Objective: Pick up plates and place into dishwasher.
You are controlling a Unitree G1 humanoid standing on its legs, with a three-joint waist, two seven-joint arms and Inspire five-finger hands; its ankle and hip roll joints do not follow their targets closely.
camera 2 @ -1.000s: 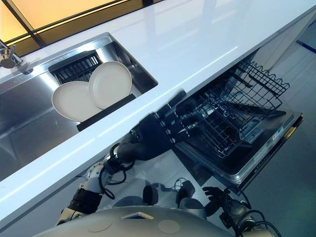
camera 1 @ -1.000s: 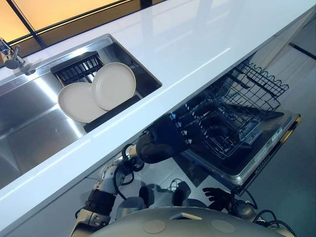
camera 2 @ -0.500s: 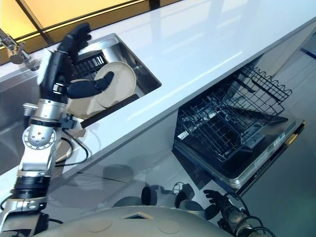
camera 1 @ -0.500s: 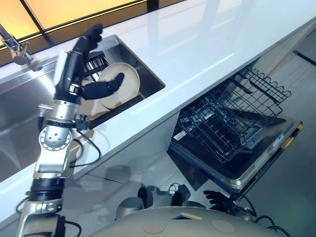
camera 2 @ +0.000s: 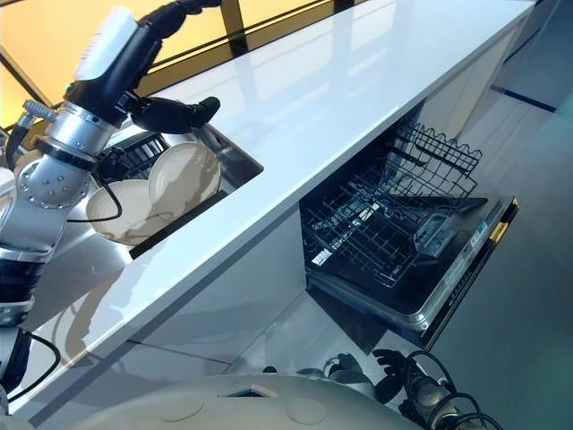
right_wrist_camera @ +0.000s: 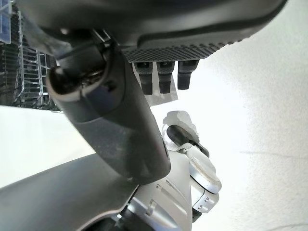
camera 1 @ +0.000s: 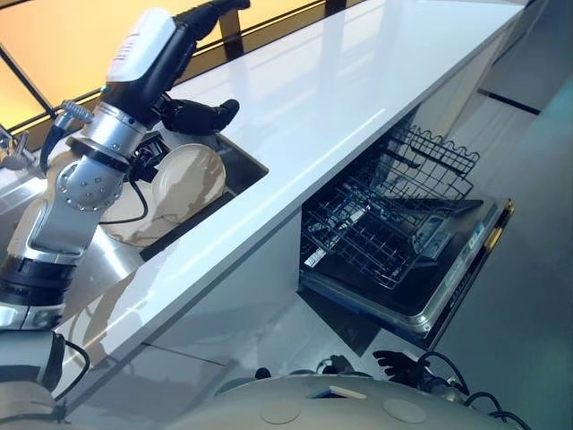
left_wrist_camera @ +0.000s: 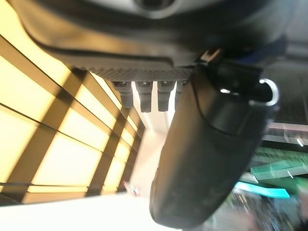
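a kitchen — a long glossy white countertop runs across it, with a steel sink set in that holds pale plates on a dark rack, and below the counter an open dishwasher with its wire racks pulled out
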